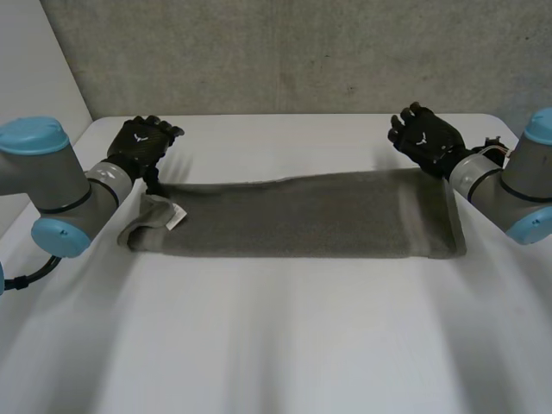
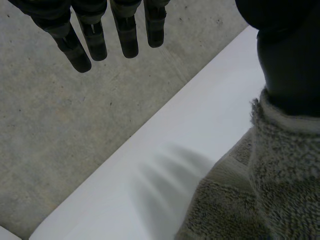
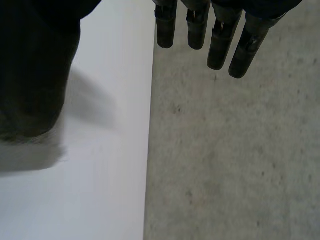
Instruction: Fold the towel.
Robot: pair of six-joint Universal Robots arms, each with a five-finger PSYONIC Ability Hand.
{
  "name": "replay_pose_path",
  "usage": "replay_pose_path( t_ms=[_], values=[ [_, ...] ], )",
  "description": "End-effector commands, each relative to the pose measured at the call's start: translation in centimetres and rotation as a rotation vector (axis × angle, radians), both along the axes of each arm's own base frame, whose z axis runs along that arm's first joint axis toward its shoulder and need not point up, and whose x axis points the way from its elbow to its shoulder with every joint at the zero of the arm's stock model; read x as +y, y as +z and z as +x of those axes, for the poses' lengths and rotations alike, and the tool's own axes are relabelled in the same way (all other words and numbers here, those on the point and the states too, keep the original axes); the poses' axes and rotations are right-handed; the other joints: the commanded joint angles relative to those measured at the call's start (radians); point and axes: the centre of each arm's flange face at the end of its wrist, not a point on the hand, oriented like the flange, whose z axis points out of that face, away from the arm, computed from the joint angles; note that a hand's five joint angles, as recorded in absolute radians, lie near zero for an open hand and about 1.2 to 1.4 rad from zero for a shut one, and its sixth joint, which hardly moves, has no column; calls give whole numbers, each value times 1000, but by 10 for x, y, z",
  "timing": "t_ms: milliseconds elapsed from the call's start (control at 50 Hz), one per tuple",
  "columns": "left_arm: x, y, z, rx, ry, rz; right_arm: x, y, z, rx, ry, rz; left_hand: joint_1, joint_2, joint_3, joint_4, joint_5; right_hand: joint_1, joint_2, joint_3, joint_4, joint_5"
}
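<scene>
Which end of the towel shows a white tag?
The end of the towel by the left hand; a white tag sticks out there. The end by the right hand shows none.

The robot's left arm [image 1: 53, 183] and right arm [image 1: 511, 177]: grey cylindrical joints with rounded light-blue caps. The black left hand [image 1: 145, 142] and right hand [image 1: 424, 136] each carry a small white emblem; fingers [image 2: 127, 35] are dark, segmented rods.

The left hand [image 2: 125, 35] had its fingers straight above the white table [image 2: 150, 170], its thumb touching the grey towel [image 2: 260, 195].
</scene>
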Motion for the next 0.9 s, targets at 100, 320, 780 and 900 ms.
replay_pose_path(
  t_ms=[100, 320, 780, 900],
  values=[
    [4, 9, -1, 87, 7, 48, 9, 2, 2, -261, -3, 227, -84, -81, -71, -85, -219, -56, -76, -76, -86, -61],
    [7, 20, 2, 303, 39, 172, 9, 15, -15, -408, -235, 319, -84, -81, -71, -85, -219, -56, -76, -76, -86, -61],
    [78, 31, -22, 345, -13, 350, 93, 19, -29, -417, -330, 554, -87, -84, -74, -88, -222, -56, -76, -76, -86, -61],
    [85, 18, -13, 221, 10, 282, 106, 14, -34, -471, -362, 631, -87, -84, -74, -88, -222, -56, -76, -76, -86, -61]
  ],
)
